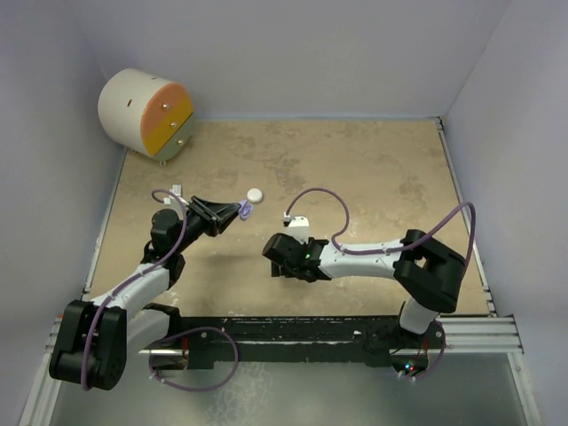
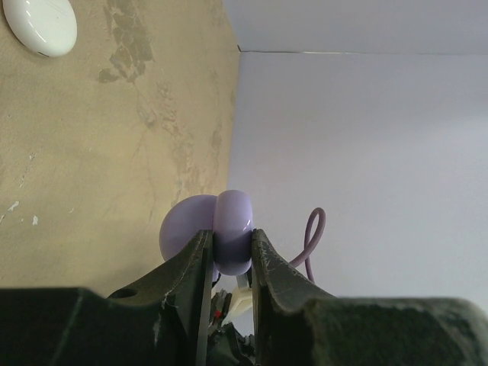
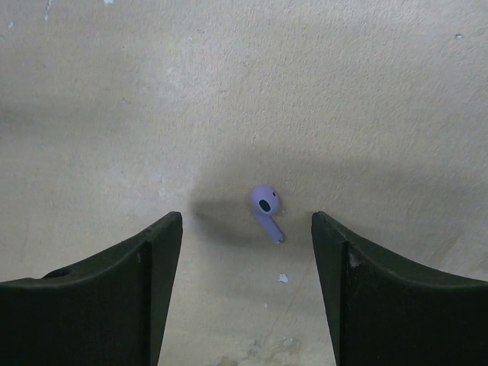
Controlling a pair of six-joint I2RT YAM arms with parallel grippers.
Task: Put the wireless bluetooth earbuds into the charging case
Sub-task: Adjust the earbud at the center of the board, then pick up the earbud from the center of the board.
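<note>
We see a mottled tan tabletop (image 1: 373, 169) and pale walls (image 1: 311, 53); left gripper (image 2: 231, 245) pinches a lilac case (image 2: 232, 213), right gripper (image 3: 245, 223) gapes above a lilac earbud (image 3: 266, 207).

On my top feed, far-left corner of the table: a stubby cylinder cabinet (image 1: 146, 114) lying on its side, off-white shell, flat face turned toward the right. The face is banded orange at the top, yellow in the middle and pale green at the bottom, w/ a small dark dot on each band, prob. drawer knobs, though the res. is too low to be sure. The tabletop (image 1: 382, 177) is tan, mottled w/ darker blotches and a few white flecks in the wrist views. Plain pale walls (image 1: 311, 53) close it in at the back and on both sides. A metal rail (image 1: 484, 330) runs along the near edge, w/ a grey sheet below it.
</note>
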